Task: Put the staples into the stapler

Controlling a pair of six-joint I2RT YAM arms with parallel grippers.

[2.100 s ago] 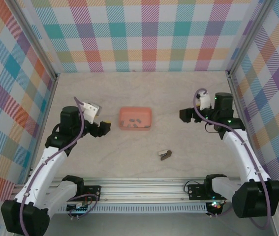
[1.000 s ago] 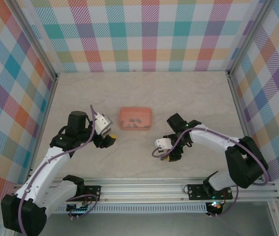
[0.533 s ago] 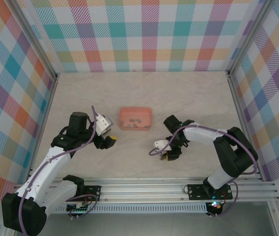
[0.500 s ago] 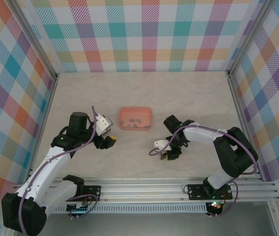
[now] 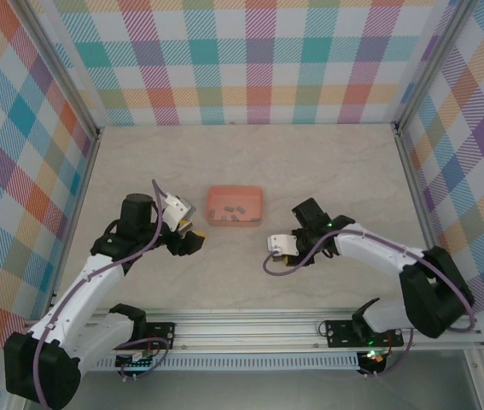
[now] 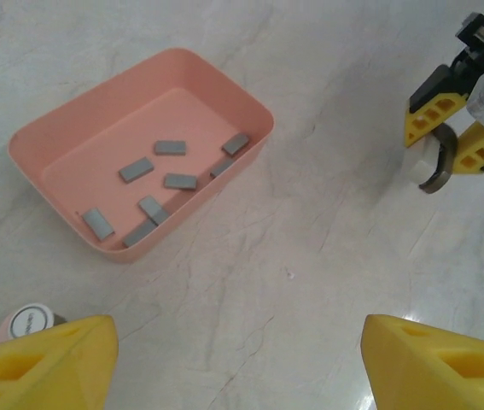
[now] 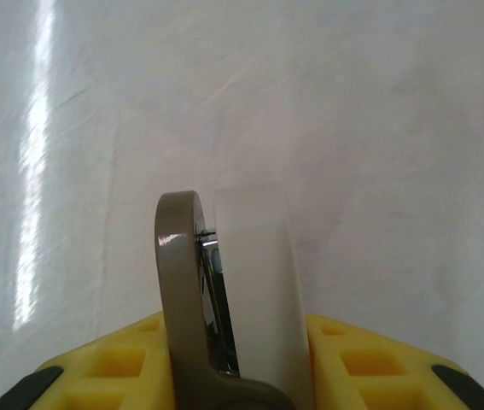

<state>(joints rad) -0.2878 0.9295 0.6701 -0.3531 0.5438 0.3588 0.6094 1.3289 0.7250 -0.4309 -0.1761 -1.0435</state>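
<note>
- Top external: fixed, high behind the arm bases, looking down and forward across the whole table (image 5: pixel 310 171).
- Left wrist: mid height, tilted down between its own yellow fingers (image 6: pixel 41 363); takes in pink tray (image 6: pixel 96 149) and right gripper (image 6: pixel 455 137).
- Right wrist: very close, sighting along the stapler (image 7: pixel 254 273).
- Shared: pink tray and right gripper, top and left wrist views.

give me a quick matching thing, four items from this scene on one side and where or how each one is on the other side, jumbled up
Column 1
1. staples
2. stapler
3. left gripper
4. pink tray

Column 2
a. open, holding nothing
b. lying inside the pink tray
c. sitting directly on the table
d. clamped in the right gripper

Pairs: 1-b, 2-d, 3-a, 4-c
</note>
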